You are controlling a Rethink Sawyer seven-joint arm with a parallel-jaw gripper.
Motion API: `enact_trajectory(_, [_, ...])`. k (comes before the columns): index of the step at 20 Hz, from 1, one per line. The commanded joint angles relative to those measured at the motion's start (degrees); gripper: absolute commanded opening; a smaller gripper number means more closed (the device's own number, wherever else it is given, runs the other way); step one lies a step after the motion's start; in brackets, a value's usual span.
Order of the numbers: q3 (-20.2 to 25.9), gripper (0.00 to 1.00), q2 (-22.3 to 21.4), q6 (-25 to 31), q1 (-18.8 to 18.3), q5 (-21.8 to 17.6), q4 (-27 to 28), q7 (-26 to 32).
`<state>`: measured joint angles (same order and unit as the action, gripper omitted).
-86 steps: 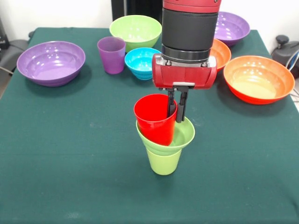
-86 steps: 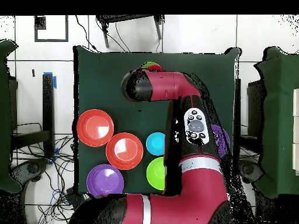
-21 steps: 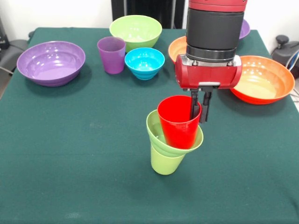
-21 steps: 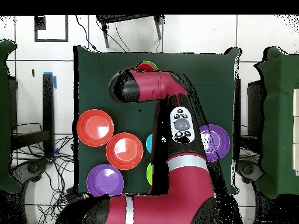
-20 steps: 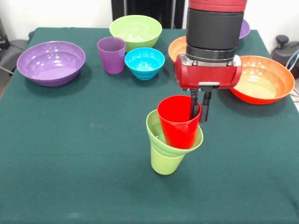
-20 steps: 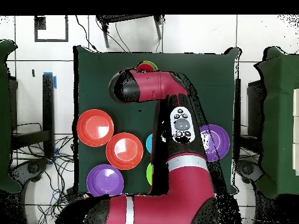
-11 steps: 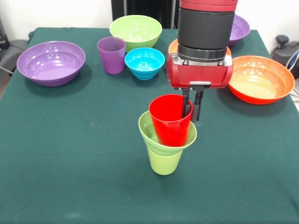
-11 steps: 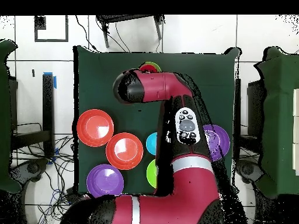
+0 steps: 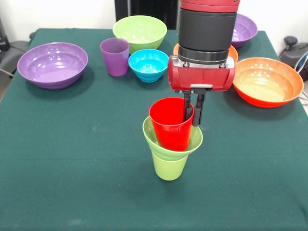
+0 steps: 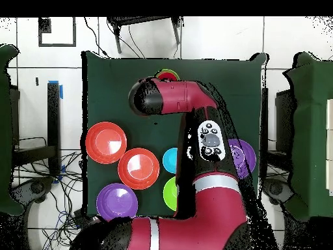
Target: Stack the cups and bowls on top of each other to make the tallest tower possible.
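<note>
So far the tower (image 9: 171, 144) is three pieces high near the middle of the counter (image 9: 72, 159): a lime-green cup (image 9: 169, 166) at the bottom, a small lime-green bowl (image 9: 192, 140) seated on its rim, and a red cup (image 9: 170, 123) standing in that bowl and leaning slightly. The hand (image 9: 192, 109) is pinching the red cup's wall at its 3 o'clock side, one finger inside and one outside, so this piece does not look released yet. By my judgement less than half the job is done. Left to add are the small blue bowl (image 9: 148, 64) and purple cup (image 9: 115, 56) at about 11 o'clock from the tower, the medium lime-green bowl (image 9: 139, 31) beyond them, a wide purple bowl (image 9: 52, 64) at 10 o'clock, another purple bowl (image 9: 243, 29) at 1 o'clock, and two orange bowls (image 9: 264, 81) (image 9: 231, 52) at 1 and 2 o'clock. Nothing lies between the tower and these pieces; the arm itself partly hides the tower from overhead.
</note>
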<state>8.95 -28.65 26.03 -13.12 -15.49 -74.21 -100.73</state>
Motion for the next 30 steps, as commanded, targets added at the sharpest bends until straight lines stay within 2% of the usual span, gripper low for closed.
enact_trajectory(1, [3.3,0.00,1.6,-2.1,-0.5,-1.8,-3.7,-1.8])
enact_trajectory(16, [2.6,0.00,1.5,-1.7,-0.2,-2.1,-3.8,-1.8])
enact_trajectory(22, [0.4,0.00,2.6,-2.1,0.7,-3.8,-1.2,-1.6])
enact_trajectory(30, [1.1,0.00,3.1,-2.3,-0.2,-3.8,-1.3,-0.5])
